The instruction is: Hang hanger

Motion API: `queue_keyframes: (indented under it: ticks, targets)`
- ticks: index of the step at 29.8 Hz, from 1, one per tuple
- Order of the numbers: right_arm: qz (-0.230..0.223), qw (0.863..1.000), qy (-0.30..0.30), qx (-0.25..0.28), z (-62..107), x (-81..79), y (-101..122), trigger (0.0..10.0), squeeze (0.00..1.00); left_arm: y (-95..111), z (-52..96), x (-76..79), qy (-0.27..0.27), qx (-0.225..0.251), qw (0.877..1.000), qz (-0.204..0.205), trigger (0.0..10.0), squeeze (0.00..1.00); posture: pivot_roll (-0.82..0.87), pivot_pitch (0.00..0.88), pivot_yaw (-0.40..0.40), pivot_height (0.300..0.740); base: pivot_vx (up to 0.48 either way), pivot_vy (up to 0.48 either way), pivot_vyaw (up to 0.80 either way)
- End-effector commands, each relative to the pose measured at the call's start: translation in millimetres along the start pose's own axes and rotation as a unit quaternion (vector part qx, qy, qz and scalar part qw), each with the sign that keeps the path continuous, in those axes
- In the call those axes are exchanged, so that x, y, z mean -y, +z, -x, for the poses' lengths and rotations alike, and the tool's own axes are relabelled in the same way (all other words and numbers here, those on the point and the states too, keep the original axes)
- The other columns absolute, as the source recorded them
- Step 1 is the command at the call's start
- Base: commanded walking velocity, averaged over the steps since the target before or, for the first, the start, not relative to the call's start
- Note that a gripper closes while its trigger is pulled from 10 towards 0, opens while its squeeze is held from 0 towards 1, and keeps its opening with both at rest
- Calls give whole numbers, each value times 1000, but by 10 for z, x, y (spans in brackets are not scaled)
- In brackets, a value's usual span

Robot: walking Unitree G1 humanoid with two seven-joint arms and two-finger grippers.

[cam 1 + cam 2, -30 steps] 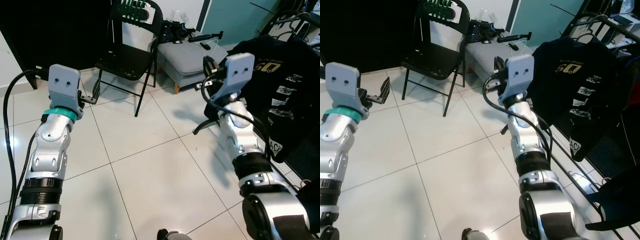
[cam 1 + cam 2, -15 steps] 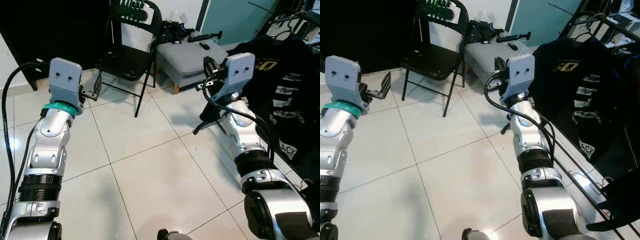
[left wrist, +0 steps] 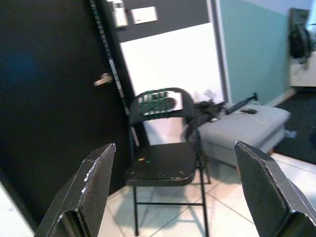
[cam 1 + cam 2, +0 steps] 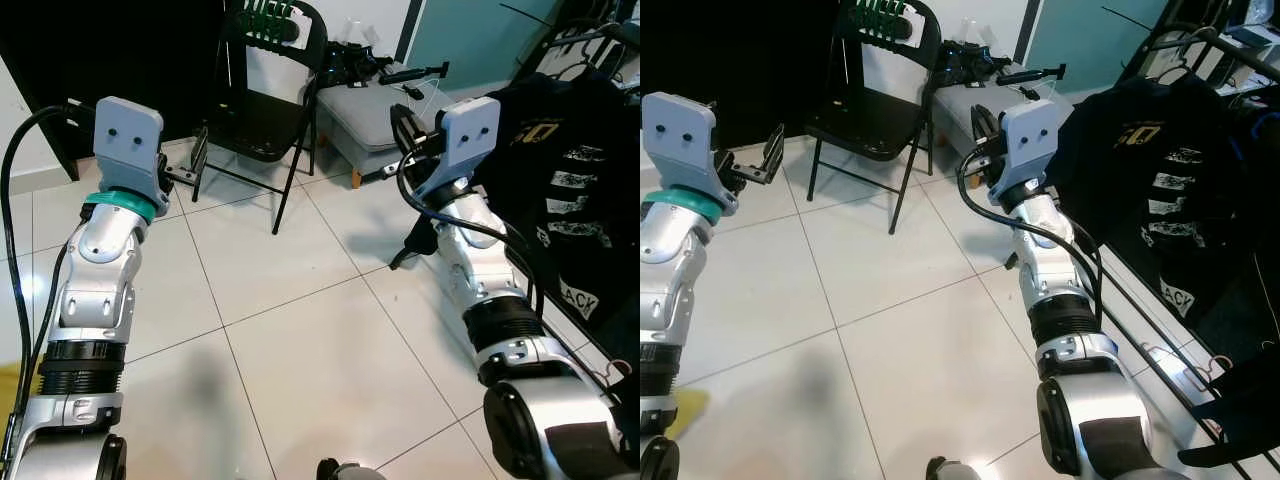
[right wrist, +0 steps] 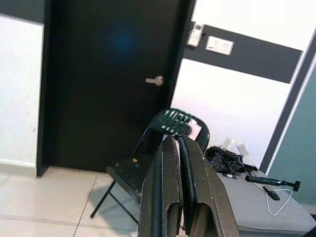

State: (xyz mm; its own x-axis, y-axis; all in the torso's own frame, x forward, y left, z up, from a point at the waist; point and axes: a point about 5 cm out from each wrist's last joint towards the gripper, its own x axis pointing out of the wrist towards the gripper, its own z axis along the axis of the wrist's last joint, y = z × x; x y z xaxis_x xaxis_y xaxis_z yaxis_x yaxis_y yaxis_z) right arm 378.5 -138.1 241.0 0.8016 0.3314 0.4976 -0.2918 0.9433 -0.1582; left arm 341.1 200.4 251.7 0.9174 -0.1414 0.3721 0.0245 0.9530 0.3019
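Note:
Several green hangers (image 4: pixel 265 14) hang over the backrest of a black folding chair (image 4: pixel 250 120) at the far middle; they also appear as green hangers (image 3: pixel 157 101) in the left wrist view and green hangers (image 5: pixel 176 121) in the right wrist view. My left gripper (image 4: pixel 766 160) is raised left of the chair, open and holding nothing, its fingers (image 3: pixel 94 182) spread wide. My right gripper (image 4: pixel 404 122) is held up right of the chair, shut with nothing between its fingers (image 5: pixel 167 197). Both point toward the chair from well short of it.
A clothes rack (image 4: pixel 1200 45) on the right carries a black printed T-shirt (image 4: pixel 1150 150). A grey cushioned bench (image 4: pixel 385 105) with black gear stands behind the chair. A black door (image 3: pixel 54 98) is at the far left. White tiled floor (image 4: pixel 290 320) lies between my arms.
The right gripper has swung a little to the left, away from the T-shirt. The left arm has lifted slightly. The head view has hardly shifted.

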Motion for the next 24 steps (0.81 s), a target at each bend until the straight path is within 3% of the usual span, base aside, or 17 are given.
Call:
queue_keyframes:
  ticks: [1, 2, 6, 24]
  targets:
    - [-29, 999, -32, 11, -3, 118, 59, 10000, 0, 96, -46, 60, -22, 14, 1000, 8, 10000, 0, 65, 0, -6, 740, 0, 0, 0]
    - [-55, 997, -58, 20, 11, 167, 74, 10000, 0, 142, -83, 75, -16, 18, 999, 43, 10000, 0, 63, 0, -3, 740, 0, 0, 0]
    - [-86, 992, -87, 23, 61, 183, 52, 10000, 0, 187, -102, 106, -10, 20, 996, 91, 10000, 0, 62, 0, -1, 740, 0, 0, 0]
    - [-46, 995, -85, 29, 88, 163, 103, 10000, 0, 305, -107, 161, -23, 29, 993, 111, 10000, 0, 64, 0, 15, 740, 0, 0, 0]
